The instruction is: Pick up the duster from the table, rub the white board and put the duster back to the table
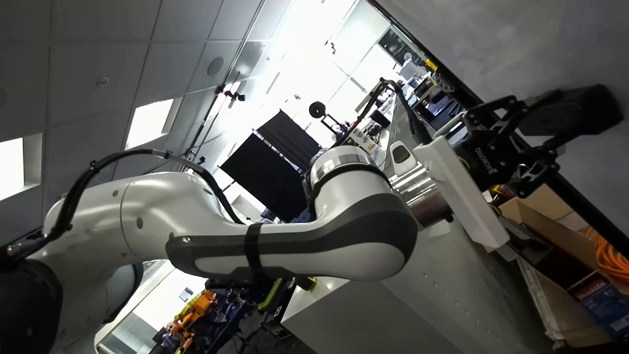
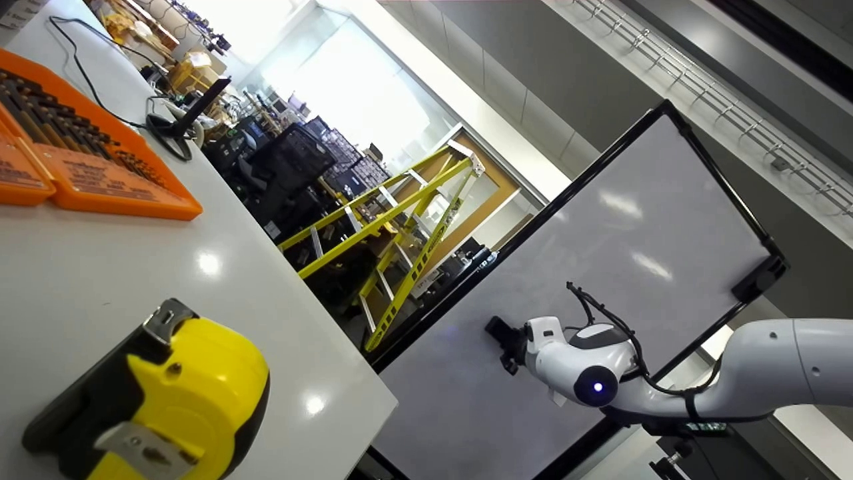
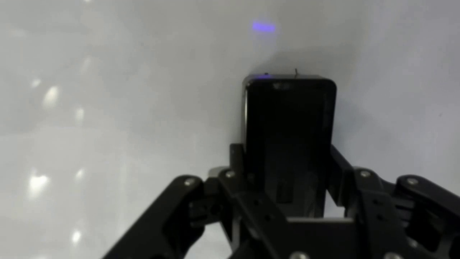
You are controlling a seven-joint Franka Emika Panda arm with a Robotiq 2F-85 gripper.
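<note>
The duster is a black block, seen in the wrist view and in both exterior views. My gripper is shut on it, with fingers pressed against its two long sides. Behind the duster spreads the white board, a pale grey panel with a black frame, also filling the background of the wrist view. The duster is close in front of the board and casts a soft shadow on it. Whether it touches the board, I cannot tell. The white table shows in an exterior view.
On the table are a yellow and black tape measure, an orange drill bit case and a black stand. A yellow ladder leans beyond. An open cardboard box and orange cable lie below the gripper in an exterior view.
</note>
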